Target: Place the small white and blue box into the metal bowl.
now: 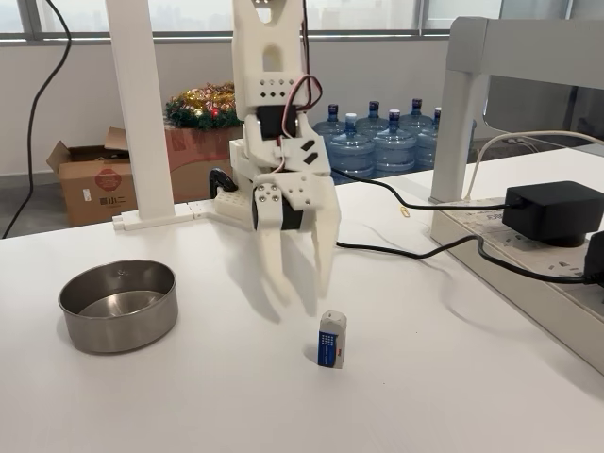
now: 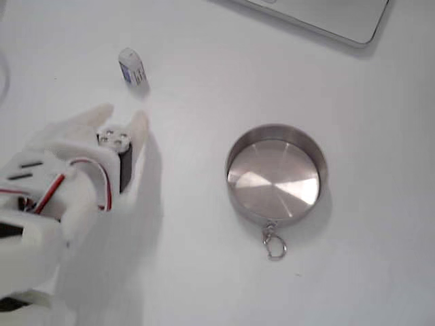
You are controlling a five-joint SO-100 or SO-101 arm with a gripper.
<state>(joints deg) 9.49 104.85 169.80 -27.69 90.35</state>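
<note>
White table (image 1: 189, 396) carries everything. The white arm (image 1: 272, 85) comes down nearly vertical from the top of a fixed view, red wires along its side, wrist bent so the gripper (image 1: 300, 283) points down at the tabletop; its two white fingers (image 1: 323, 255) stand apart, nothing between them, tips hanging above the surface and clear of it. In another fixed view looking down, the arm enters from the lower left corner and the gripper (image 2: 121, 117) reaches toward the upper left, jaws spread. Metal bowl (image 1: 118, 305): round, shallow, straight-walled, dull grey outside, shiny reflecting floor, nothing in it; it sits toward the table's left edge in the view that faces the arm, well apart from the gripper. From above, the bowl (image 2: 276, 214) shows a small key ring attached at its rim on the side nearest the bottom of the picture. Small white and blue box (image 1: 331, 340): upright on the table, white top and sides, blue lower front with small white marks; it sits out on the open tabletop, just beyond the fingertips and untouched. From above, the box (image 2: 132, 66) lies close ahead of the open fingers, well apart from the bowl.
</note>
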